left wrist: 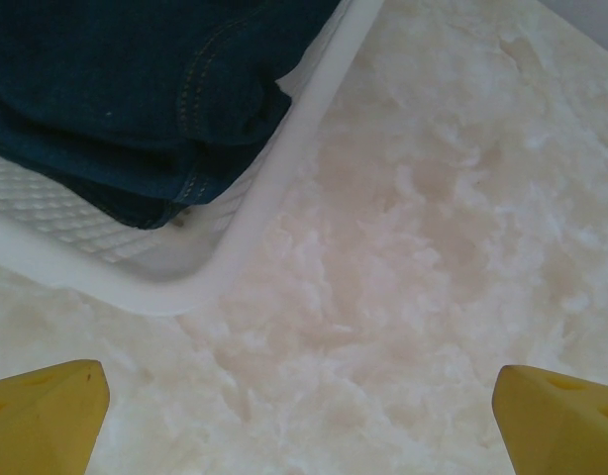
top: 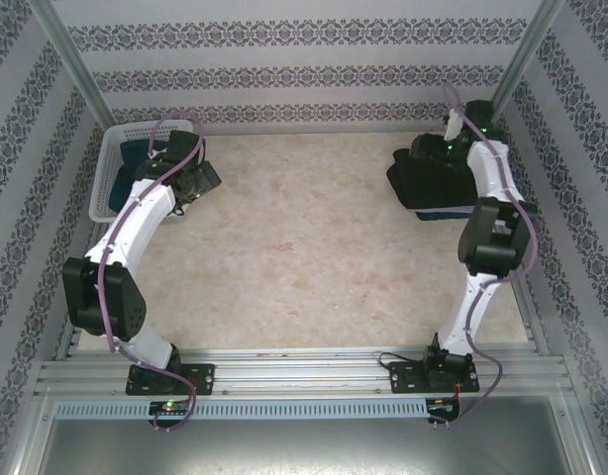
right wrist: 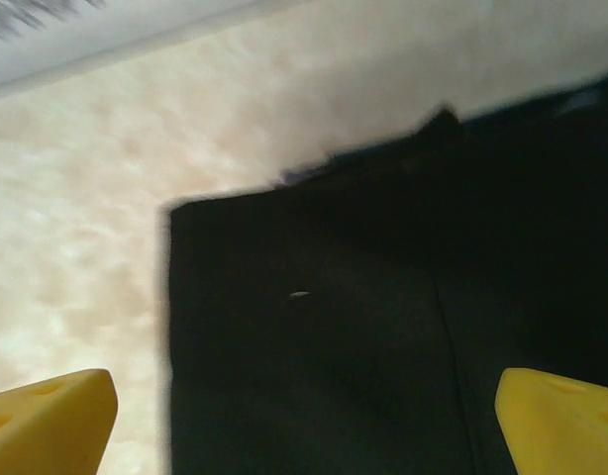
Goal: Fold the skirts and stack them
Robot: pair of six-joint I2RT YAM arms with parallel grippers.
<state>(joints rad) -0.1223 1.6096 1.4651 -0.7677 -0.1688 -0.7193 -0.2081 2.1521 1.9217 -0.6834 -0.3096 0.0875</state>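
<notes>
A dark blue denim skirt (left wrist: 136, 89) lies crumpled in the white basket (left wrist: 274, 188) at the far left (top: 114, 163). My left gripper (left wrist: 304, 426) hangs open over bare table just beside the basket's corner, its yellow fingertips (left wrist: 47, 416) wide apart; from above it sits at the basket's near right side (top: 193, 183). A folded black skirt (right wrist: 363, 336) lies flat at the far right (top: 423, 183), with a strip of blue cloth (top: 438, 212) showing beneath its near edge. My right gripper (right wrist: 304, 426) stands open just above the black skirt, holding nothing.
The marble-patterned table (top: 314, 247) stretches between the two arms. Patterned walls close in the back and both sides, and a metal rail (top: 304, 371) runs along the near edge by the arm bases.
</notes>
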